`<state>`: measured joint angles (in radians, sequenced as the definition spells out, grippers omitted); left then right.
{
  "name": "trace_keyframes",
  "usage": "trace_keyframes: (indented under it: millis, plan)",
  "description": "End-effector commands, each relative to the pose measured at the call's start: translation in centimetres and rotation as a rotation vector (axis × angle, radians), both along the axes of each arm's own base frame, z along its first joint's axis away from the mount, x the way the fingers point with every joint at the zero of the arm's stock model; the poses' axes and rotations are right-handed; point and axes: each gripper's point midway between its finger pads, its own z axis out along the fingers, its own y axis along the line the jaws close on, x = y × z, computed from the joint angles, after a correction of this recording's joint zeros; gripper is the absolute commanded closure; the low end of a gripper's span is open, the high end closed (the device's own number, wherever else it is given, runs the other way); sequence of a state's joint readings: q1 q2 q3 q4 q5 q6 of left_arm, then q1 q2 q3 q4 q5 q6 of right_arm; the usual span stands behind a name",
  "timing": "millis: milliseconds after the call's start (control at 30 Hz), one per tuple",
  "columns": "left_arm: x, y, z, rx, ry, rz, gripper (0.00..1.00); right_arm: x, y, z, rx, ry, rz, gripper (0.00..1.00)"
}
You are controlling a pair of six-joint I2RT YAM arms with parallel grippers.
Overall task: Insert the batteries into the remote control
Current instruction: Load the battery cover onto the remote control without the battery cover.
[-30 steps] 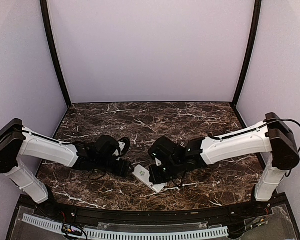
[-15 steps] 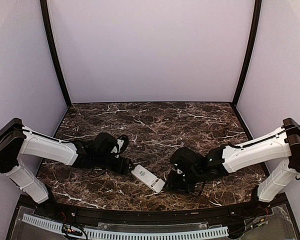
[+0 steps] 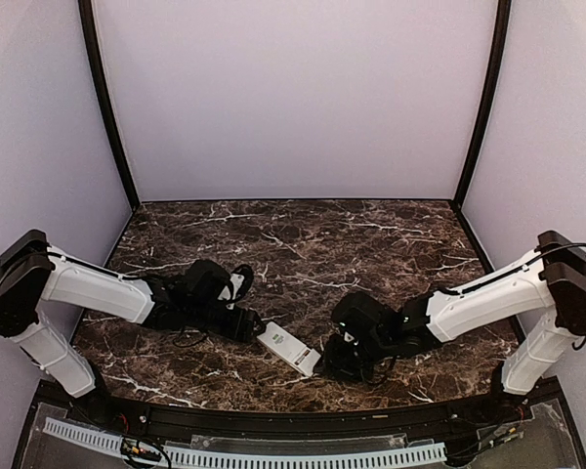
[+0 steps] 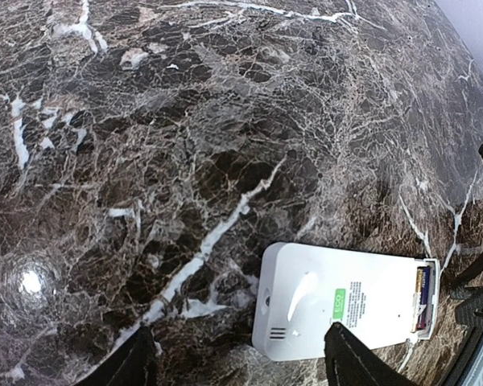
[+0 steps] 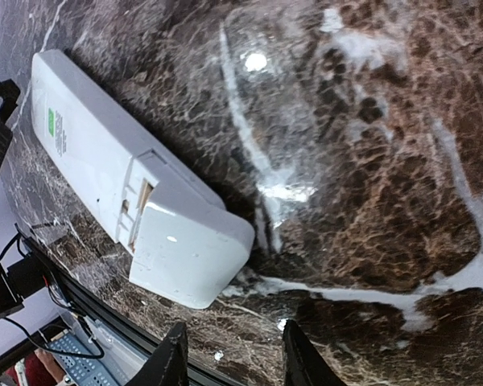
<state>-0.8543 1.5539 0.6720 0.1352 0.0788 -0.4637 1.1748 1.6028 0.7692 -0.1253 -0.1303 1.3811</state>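
Presently the remote control lies back-up on the counter. The left end effector stands wide beside it, and the right end effector is parted, holding nothing.

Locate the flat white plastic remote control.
In the top view, the flat white plastic remote control lies on the dark marble table near its front edge, between the left end effector and right end effector.

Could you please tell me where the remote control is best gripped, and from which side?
Probably grip the remote control across its long edges, near the labelled middle, straight down from above. It lies flat, back-up, on the table; its width is the narrow span, leaving the battery end free.
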Motion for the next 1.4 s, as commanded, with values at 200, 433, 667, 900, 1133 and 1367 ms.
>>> trace_keyframes:
  millis: [200, 433, 667, 900, 1133, 1367]
  plan:
    - [0.1, -0.4, 0.2, -0.014, 0.000, -0.014, 0.30, 1.3, 0.1, -1.1, -0.004, 0.001, -0.036, 0.65]
    - [0.1, -0.5, 0.1, -0.016, -0.001, -0.019, 0.30, 1.6, 0.8, -1.1, 0.017, -0.005, -0.038, 0.67]
    - [0.1, -0.5, 0.1, -0.013, -0.003, -0.021, 0.30, 2.0, 1.5, -1.0, 0.024, -0.010, -0.044, 0.68]
    - [0.1, -0.5, 0.0, -0.011, -0.003, -0.024, 0.30, 2.4, 1.6, -0.6, 0.028, -0.020, -0.056, 0.69]
    - [0.0, -0.5, -0.2, -0.009, -0.001, -0.027, 0.30, 2.6, 2.1, -0.5, 0.038, -0.024, -0.059, 0.70]
    - [-0.1, -0.5, -0.6, -0.007, 0.009, -0.032, 0.30, 3.0, 2.3, 0.0, 0.041, -0.037, -0.067, 0.70]
